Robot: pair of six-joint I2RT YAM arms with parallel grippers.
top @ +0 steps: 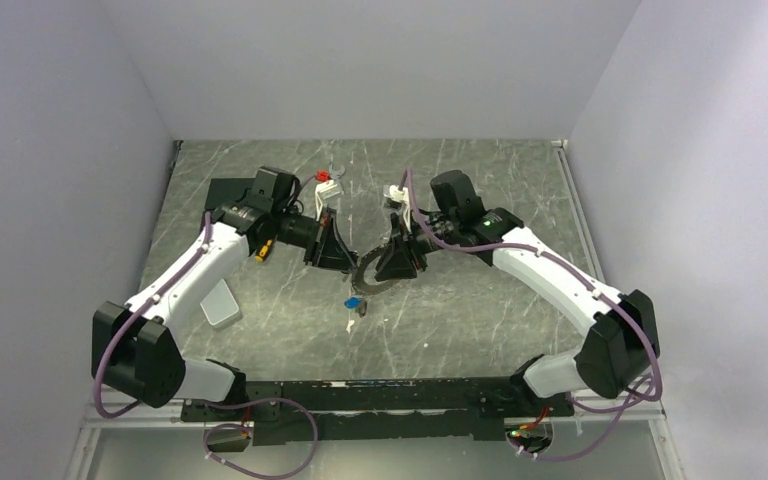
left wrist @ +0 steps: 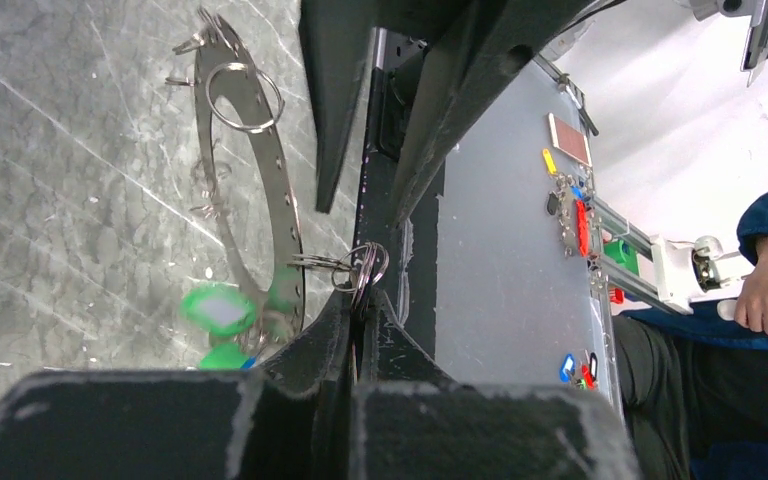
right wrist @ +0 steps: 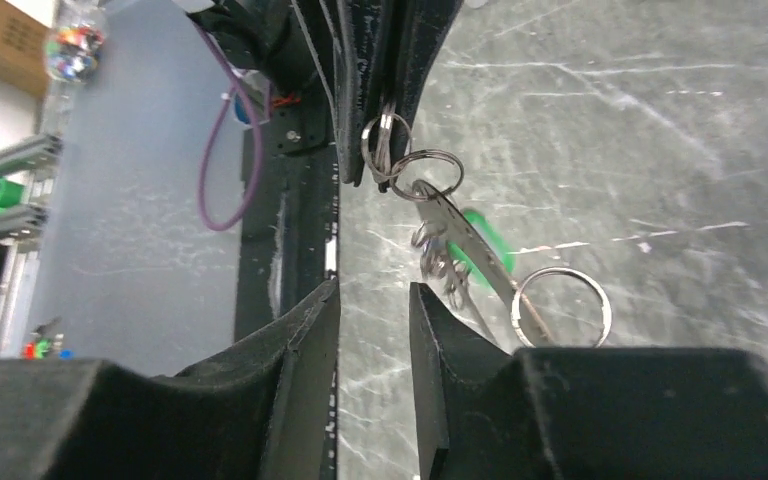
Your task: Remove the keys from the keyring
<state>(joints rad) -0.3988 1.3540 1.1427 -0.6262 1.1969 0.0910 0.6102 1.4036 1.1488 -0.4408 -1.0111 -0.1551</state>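
Observation:
The keyring (left wrist: pixel 282 205) is a thin flat metal hoop with small holes, hanging between the two grippers (top: pixel 368 281). My left gripper (left wrist: pixel 360 298) is shut on a small split ring (left wrist: pixel 364 266) that hangs from the hoop. Green keys (left wrist: pixel 217 309) dangle from the hoop's lower part, blurred. In the right wrist view the hoop (right wrist: pixel 457 235) runs edge-on, with a green key (right wrist: pixel 487 243) behind it and a larger split ring (right wrist: pixel 560 306). My right gripper (right wrist: pixel 372 292) is open, with nothing between its fingers, just short of the pinched ring. A blue key (top: pixel 354 303) hangs from the hoop too.
A pale grey block (top: pixel 220 303) lies by the left arm's elbow. A red and white part (top: pixel 326 183) sits at the back centre, a black pad (top: pixel 226 192) at the back left. Enclosure walls close in on three sides.

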